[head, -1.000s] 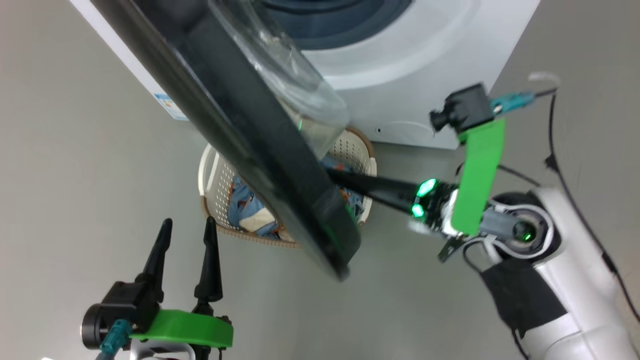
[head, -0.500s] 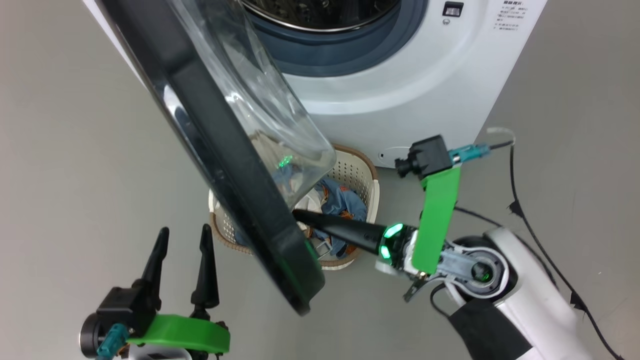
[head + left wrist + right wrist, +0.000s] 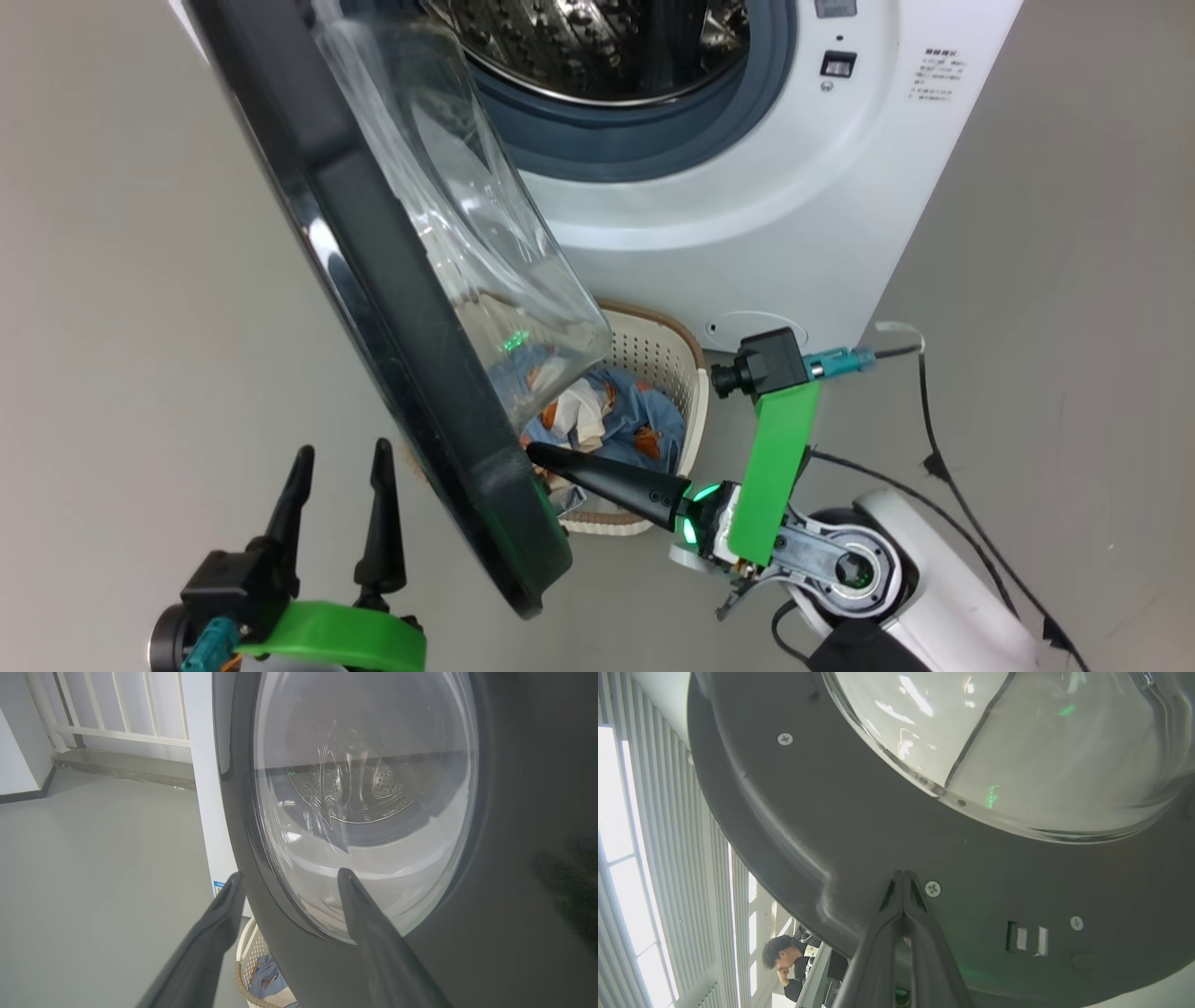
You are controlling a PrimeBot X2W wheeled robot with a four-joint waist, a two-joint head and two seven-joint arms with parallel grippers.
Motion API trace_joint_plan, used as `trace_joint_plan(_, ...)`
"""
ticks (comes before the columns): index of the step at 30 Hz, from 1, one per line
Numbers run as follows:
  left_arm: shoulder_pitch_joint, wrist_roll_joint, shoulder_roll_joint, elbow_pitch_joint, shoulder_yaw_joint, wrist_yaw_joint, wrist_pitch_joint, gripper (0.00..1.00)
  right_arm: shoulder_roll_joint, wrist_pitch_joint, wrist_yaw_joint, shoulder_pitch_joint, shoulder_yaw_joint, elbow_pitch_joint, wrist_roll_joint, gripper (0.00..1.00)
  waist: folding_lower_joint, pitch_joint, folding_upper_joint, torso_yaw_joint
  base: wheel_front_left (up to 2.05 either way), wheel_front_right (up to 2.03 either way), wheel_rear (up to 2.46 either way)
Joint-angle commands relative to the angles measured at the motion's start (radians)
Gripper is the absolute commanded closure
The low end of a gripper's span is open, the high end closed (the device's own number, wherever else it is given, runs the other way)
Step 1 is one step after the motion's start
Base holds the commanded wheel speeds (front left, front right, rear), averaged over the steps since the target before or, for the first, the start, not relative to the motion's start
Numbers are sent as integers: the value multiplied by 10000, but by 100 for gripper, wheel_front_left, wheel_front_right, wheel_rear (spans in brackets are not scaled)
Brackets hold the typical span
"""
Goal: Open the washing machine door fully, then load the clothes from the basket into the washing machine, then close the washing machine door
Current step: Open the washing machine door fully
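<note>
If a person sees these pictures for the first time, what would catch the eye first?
The large washing machine door, black-rimmed with a bulging glass centre, stands partly open across the middle of the head view. The shut right gripper points at its inner rim near the lower edge. Behind it, a basket of blue clothes sits on the floor before the machine.
</note>
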Motion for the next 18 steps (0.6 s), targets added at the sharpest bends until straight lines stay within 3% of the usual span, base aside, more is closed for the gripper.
trace_joint_plan(1, 19, -28, 158, -159, 397, -42, -65, 0, 337, -178, 17, 180, 213, -289, 165, 100, 0, -134, 0, -22, 0, 0, 0)
trace_joint_plan(7, 209, 89, 158, -53, 667, -186, -65, 0, 327, -1039, 17, 431, -110, -436, -140, 100, 0, -526, 0, -216, 0, 0, 0)
trace_joint_plan(8, 245, 112, 158, -39, 727, -218, -65, 0, 281, -1205, 17, 468, -175, -485, -256, 88, 0, -594, 0, -264, 0, 0, 0)
trace_joint_plan(9, 245, 112, 158, -39, 727, -218, -65, 0, 281, -1205, 17, 468, -175, -485, -256, 88, 0, -594, 0, -264, 0, 0, 0)
trace_joint_plan(10, 286, 138, 158, -19, 787, -253, -65, 0, 203, -1375, 17, 513, -222, -548, -378, 71, 0, -667, 0, -312, 0, 0, 0)
trace_joint_plan(11, 327, 162, 158, 4, 847, -283, -65, 0, 121, -1549, 17, 564, -263, -633, -472, 62, 0, -739, 0, -359, 0, 0, 0)
trace_joint_plan(15, 466, 241, 158, 68, 1058, -384, -65, 0, -340, -2369, 17, 852, -425, -1098, -768, 44, 0, -1003, 0, -504, 0, 0, 0)
trace_joint_plan(18, 515, 208, 158, 27, 1173, -409, -65, 0, -993, -3261, 17, 1094, -384, -1438, -1345, 0, 0, -1112, 0, -592, 0, 0, 0)
